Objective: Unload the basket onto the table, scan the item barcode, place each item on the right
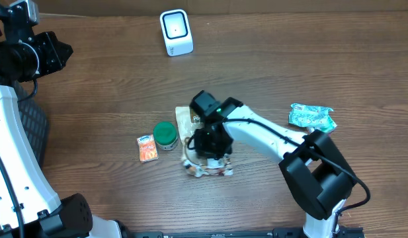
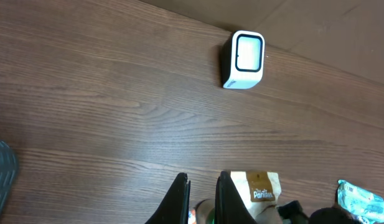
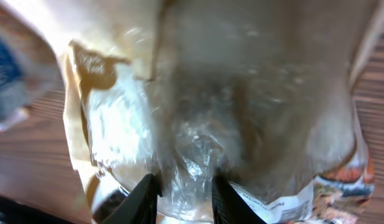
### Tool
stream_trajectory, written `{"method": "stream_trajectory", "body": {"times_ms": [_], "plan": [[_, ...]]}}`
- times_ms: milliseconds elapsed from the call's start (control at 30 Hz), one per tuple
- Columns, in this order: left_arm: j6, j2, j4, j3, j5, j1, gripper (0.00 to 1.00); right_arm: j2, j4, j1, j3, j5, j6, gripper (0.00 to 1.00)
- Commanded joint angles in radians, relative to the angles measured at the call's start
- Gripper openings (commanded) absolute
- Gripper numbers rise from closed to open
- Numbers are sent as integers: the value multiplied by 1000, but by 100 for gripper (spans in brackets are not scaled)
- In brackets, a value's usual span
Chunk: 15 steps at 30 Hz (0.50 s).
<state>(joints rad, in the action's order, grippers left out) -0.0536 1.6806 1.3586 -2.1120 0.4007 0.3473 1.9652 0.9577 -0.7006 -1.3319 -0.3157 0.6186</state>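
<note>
A dark wooden tabletop (image 1: 289,53) seen from above, with two robot arms. The barcode scanner (image 1: 176,32), a small white box with a pale, dark-rimmed window, stands near the middle of the far edge with its window turned up and out toward the open wood, probably so that an item can be passed in front of it. The task's item, a kraft pouch (image 1: 186,122) with a clear crinkled front, lies at the middle of the tabletop, well apart from the scanner. The right arm reaches in from the near right corner, and the right pincer (image 1: 209,142) is down on the pouch. In the right wrist view, the right pincer (image 3: 184,186) is narrow, its two tips nipping a fold of the clear film, which looks like a grip for lifting. A colourfully printed edge shows at the pouch's near end. It is unclear whether that belongs to the pouch or to a separate packet under it. No barcode can be made out, so which face must turn to the scanner is unknown. A green-lidded jar (image 1: 166,134) and an orange packet (image 1: 147,148) sit just left of the pouch, and a teal packet (image 1: 311,117) lies toward the right edge. The left pincer (image 2: 203,196) is closed and empty, hanging above the wood away from the work.
</note>
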Motion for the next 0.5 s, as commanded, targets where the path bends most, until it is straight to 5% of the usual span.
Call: {"method": "stream_trajectory", "body": {"times_ms": [0, 267, 467], "plan": [[-2, 2, 0, -10, 7, -2, 4, -7, 29, 84, 19, 54, -173, 27], [-2, 2, 0, -10, 7, -2, 4, -7, 97, 319, -69, 111, -509, 33], [-2, 6, 2, -9, 7, -2, 4, -7, 200, 425, -290, 113, -537, 33]]}}
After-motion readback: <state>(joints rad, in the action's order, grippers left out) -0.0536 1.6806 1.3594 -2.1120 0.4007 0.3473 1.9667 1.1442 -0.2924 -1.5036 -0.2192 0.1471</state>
